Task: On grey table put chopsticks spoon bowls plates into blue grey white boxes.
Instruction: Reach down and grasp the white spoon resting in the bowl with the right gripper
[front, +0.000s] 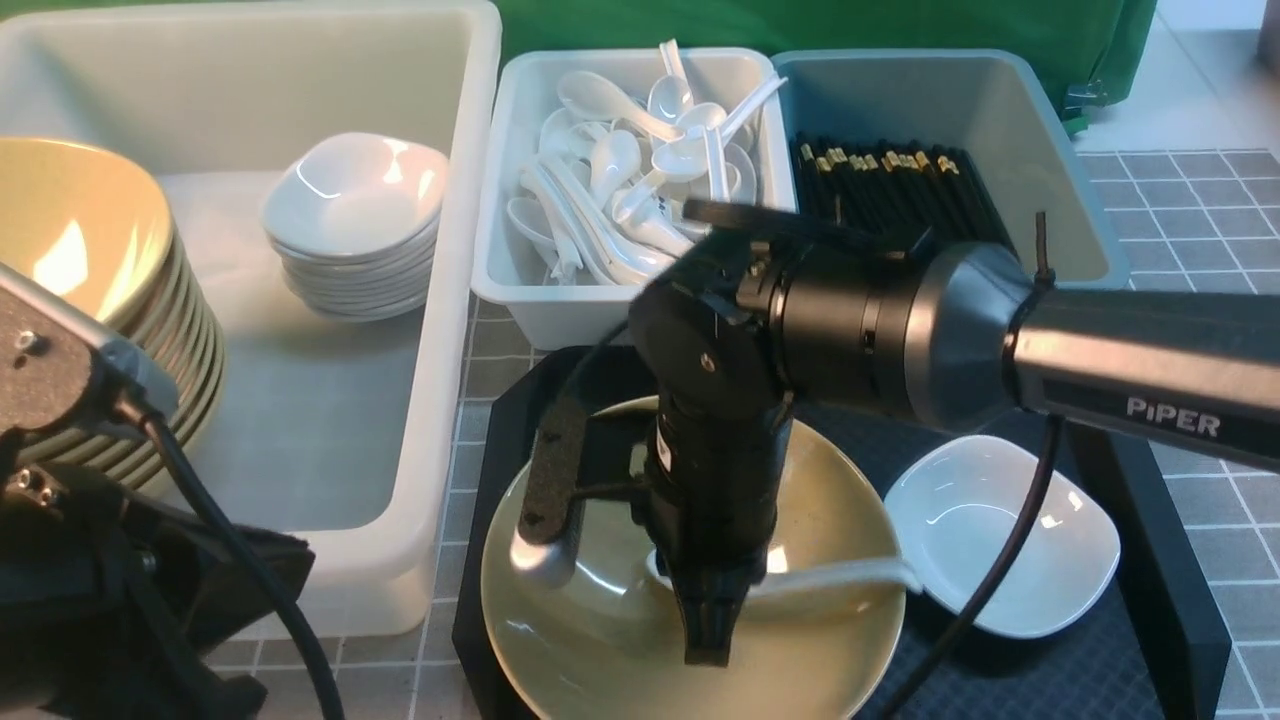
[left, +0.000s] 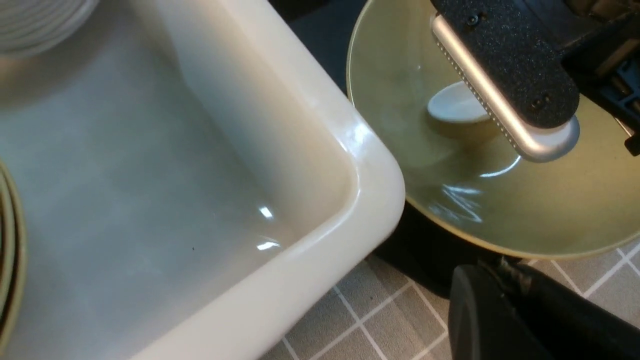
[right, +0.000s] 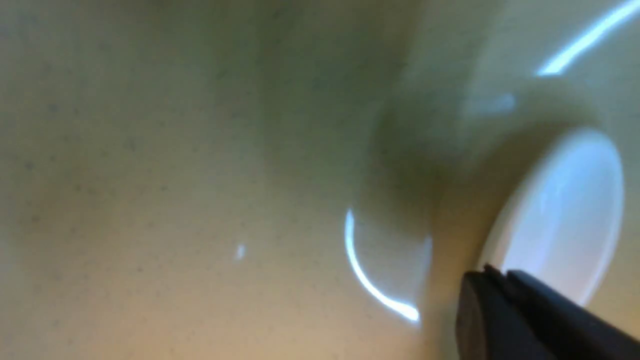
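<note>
our right hand (front: 708, 640), fingers pinched together, stands in the glossy olive-yellow bowl (front: 600, 640) beside the white soup spoon (front: 850, 578); our left hand (left: 480, 295) hangs closed by the white plastic tub (left: 380, 190).

A flat black tray with cut-off corners and a fine diamond-textured surface (front: 1010, 680) lay low and central in the front view. Its plain raised rim showed as a dark band down the right side and at the far left corner. In the left wrist view the same tray (left: 415, 250) appeared only as a dark patch, too shadowed to show its texture. Along the far edge hung a bright green fabric backdrop (front: 820, 25), creased and drooping toward its right end, where a small dark metal fitting (front: 1085, 100) sat at its lower corner. Beyond that, a pale plain surface (front: 1215, 70) filled the top right corner
</note>
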